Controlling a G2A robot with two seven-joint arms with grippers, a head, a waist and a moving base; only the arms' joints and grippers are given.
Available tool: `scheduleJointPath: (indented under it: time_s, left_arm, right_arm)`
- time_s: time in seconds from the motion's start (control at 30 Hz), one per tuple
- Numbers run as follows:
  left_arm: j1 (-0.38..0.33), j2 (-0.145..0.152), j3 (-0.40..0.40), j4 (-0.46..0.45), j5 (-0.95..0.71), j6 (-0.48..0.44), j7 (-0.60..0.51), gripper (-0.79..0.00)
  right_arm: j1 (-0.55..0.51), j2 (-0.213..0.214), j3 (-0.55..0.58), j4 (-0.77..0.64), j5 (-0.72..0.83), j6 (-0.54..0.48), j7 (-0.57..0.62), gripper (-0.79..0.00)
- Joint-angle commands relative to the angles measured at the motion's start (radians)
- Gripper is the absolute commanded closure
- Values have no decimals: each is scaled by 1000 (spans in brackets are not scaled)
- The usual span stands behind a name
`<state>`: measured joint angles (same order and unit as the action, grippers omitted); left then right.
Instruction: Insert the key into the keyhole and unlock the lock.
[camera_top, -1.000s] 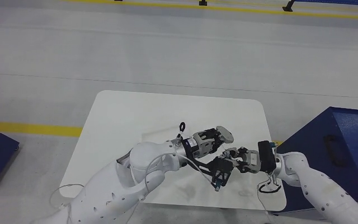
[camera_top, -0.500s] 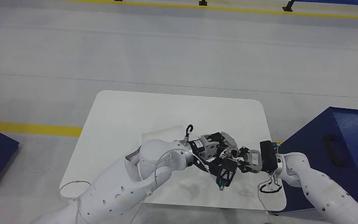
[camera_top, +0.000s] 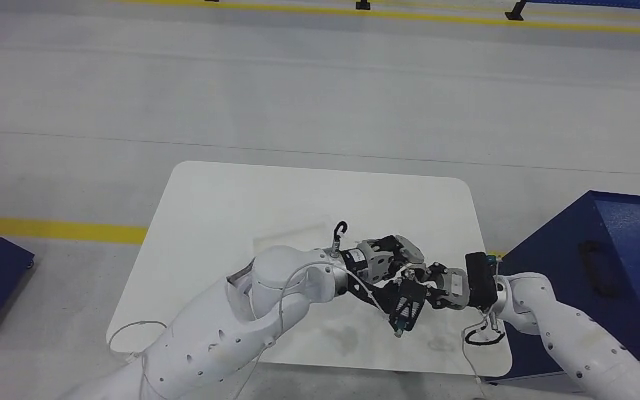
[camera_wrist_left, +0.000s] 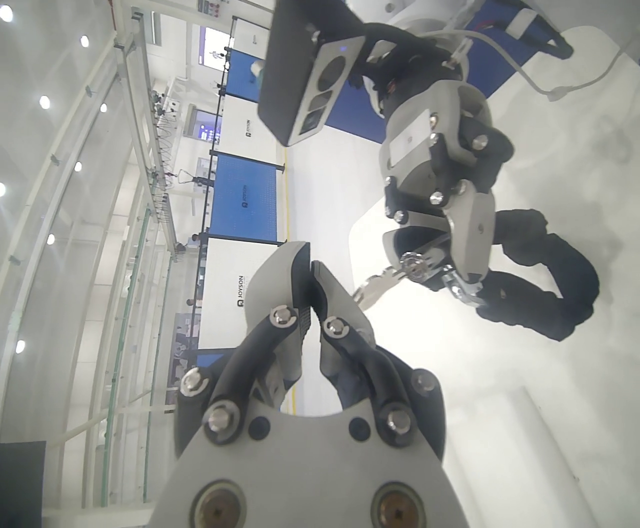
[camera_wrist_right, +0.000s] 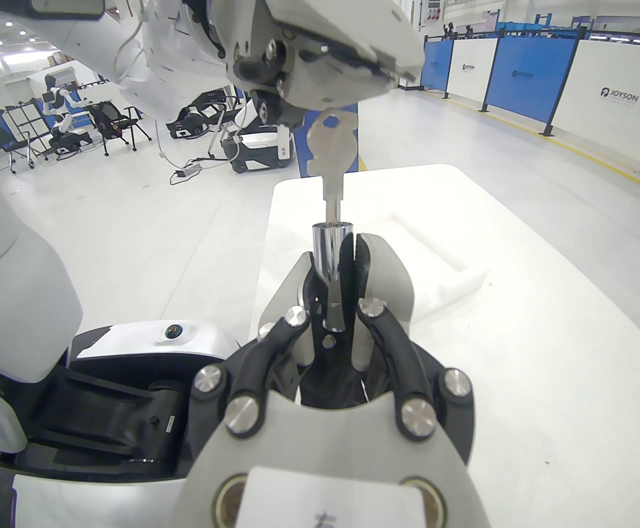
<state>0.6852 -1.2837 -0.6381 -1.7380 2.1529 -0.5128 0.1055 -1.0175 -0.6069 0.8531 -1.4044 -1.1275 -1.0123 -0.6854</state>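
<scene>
Key (camera_wrist_right: 331, 150) sits in the keyhole (camera_wrist_right: 334, 224) of the lock (camera_wrist_right: 324, 260), head pointing nine o'clock from above; right gripper (camera_wrist_right: 344, 250) clamps the lock, left gripper (camera_wrist_left: 311, 267) clenched beside.

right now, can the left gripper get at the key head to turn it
Probably yes. The key stands in the lock held by the right gripper, its head bare beside the left gripper. Those fingers look shut beside it, so they must open first.

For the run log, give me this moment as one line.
left gripper: shut, empty | right gripper: shut on lock | key blade partly in keyhole | lock held above table
</scene>
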Motion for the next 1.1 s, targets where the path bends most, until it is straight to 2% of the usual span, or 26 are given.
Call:
scheduleJointPath:
  time_s: [0.0,0.3,0.33,0.37,0.47,0.83,0.87,0.93,1.07]
  left_arm:
    - [10,1,-12,-13,8,6,-3,0]
    - [55,11,-58,-54,69,34,10,0]
    - [58,13,-63,-58,78,45,15,-665]
    - [58,13,-63,-58,78,45,15,-785]
    - [58,13,-63,-58,78,45,15,-785]
    - [58,13,-63,-58,78,45,15,-785]
    - [68,12,-69,-51,50,45,14,-785]
    - [80,5,-115,-34,-111,26,-7,-785]
    - [72,-16,-191,-5,-485,-48,-148,-785]
  right_arm:
    - [-2,0,1,-1,0,0,-2,0]
    - [0,3,21,18,14,0,-12,0]
    - [3,4,28,20,16,0,-11,0]
    - [6,5,37,21,11,0,-10,0]
    - [17,12,82,29,-35,35,7,0]
    - [16,12,85,28,-41,56,22,0]
    - [18,11,93,20,-56,89,43,0]
    - [21,11,110,5,-90,121,53,0]
    - [25,13,148,13,-199,213,12,0]
